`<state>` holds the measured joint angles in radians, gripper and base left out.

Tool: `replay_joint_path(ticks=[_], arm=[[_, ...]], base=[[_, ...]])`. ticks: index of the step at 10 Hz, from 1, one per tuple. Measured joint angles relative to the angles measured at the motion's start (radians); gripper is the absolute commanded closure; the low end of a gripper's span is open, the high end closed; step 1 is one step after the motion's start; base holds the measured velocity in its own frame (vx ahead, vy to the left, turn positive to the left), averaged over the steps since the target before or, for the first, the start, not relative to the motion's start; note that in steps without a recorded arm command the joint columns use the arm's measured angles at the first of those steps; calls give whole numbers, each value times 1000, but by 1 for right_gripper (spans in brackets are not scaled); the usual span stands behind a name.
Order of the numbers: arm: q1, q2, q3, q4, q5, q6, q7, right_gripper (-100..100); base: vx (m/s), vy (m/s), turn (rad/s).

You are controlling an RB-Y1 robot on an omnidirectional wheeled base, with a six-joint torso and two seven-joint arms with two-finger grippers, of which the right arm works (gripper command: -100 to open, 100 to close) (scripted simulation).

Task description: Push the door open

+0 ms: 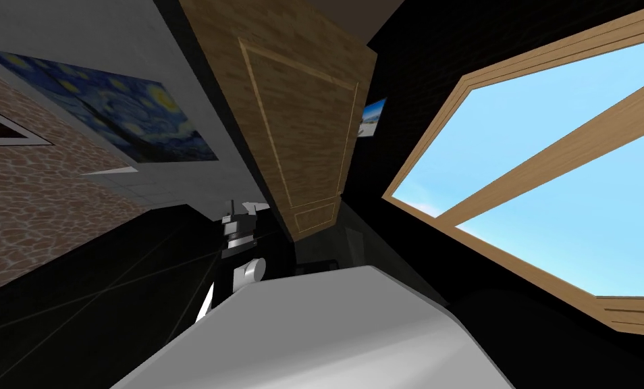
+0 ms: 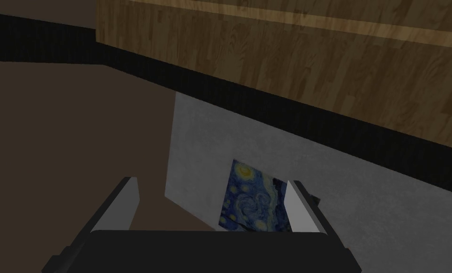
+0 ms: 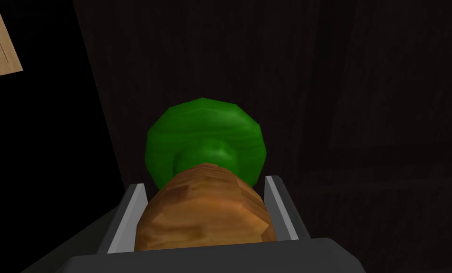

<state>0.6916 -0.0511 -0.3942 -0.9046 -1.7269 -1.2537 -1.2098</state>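
Squarely ahead of the right pincer lies the dark door; it is clamped on the brown knob. The left pincer gapes empty.

Dark box bodies and thin light grey blade fingers on left hand, right hand

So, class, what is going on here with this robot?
The robot's right tool is shut on a brown wooden door knob, which stands on a round green base against a dark surface. Its left tool is open and holds nothing, near the wooden door, with a starry-night painting on the grey wall beyond. Whether the door is open cannot be told.
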Motion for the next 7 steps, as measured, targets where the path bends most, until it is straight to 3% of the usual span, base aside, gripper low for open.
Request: replay_joint_path(ticks=[4, 7], arm=[[1, 9, -21, 21, -49, -11, -1, 100], [7, 16, -31, 23, -72, -21, 1, 100]], base=[[-13, -234, -54], [-31, -132, -45]])
